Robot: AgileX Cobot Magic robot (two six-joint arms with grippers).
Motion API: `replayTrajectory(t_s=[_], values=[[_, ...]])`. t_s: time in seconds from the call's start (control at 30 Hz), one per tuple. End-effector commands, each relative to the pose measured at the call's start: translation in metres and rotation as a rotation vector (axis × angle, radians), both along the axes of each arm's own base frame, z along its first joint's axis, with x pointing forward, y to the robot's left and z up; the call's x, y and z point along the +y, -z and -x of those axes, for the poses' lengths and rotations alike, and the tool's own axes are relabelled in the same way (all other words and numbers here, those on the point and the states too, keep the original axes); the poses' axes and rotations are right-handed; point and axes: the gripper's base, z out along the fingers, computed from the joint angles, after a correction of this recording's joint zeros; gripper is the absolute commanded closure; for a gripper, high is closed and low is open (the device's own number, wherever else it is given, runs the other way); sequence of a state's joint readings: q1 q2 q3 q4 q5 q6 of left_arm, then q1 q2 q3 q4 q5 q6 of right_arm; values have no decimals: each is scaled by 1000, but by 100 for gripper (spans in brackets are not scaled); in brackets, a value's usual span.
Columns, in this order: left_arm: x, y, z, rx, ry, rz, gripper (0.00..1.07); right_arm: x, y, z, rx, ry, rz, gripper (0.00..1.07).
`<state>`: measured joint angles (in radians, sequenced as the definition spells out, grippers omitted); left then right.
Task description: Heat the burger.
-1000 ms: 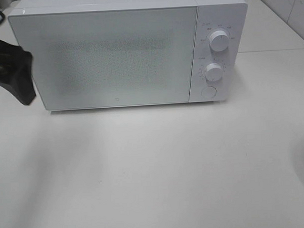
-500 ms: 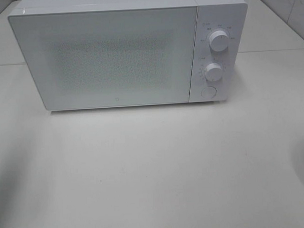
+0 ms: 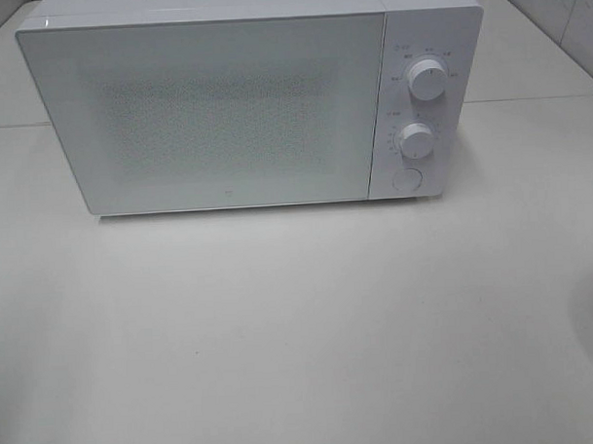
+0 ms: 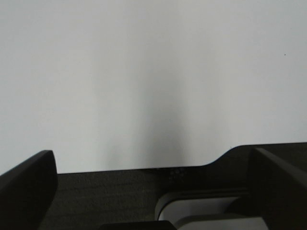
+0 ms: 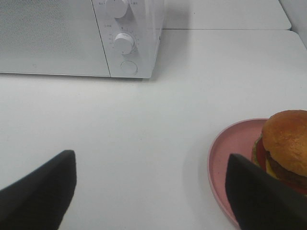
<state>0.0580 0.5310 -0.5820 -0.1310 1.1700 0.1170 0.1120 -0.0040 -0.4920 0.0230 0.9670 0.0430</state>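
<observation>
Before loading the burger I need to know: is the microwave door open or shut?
Shut. The door lies flush against the microwave front, with no gap visible beside the control panel.

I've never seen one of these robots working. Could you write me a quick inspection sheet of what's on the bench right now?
Surface: white table, bare in front of the microwave.
Job's things: burger sits on a pink plate, outside the white microwave, whose door is closed.
Clutter: nothing seen.
Grippers: left gripper open, fingers over the table's edge, holding nothing; right gripper open, fingers wide apart, empty, near the plate. Neither shows in the high view.
Cables: nothing seen.
Surroundings: tiled wall behind, at right.
</observation>
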Motion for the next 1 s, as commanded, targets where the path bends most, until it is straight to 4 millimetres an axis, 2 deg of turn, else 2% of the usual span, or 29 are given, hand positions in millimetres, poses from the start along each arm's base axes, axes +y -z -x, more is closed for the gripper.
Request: replayTrajectory(t_s=[0.03,0.1,0.17,0.2,0.6,0.83,1.0], values=[[0,4,10,-76,-6,-6,6,0,0,4,-36,9,-9,32],[0,-2,21,-193,-11,-15,6,0,0,4,-36,9,-9,32],[0,1,25,-208,-12,-21,6,0,0,4,-36,9,-9,32],[1,1,30,-269,-21,-38,6,0,0,4,-36,9,-9,32],[0,-3,54,-421,-26,-48,6,0,0,4,-36,9,-9,32],[-2,-3,80,-588,-29,-53,6,0,0,4,-36,9,-9,32],[-2,-3,79,-580,-87,16,6,0,0,4,-36,9,-9,32]])
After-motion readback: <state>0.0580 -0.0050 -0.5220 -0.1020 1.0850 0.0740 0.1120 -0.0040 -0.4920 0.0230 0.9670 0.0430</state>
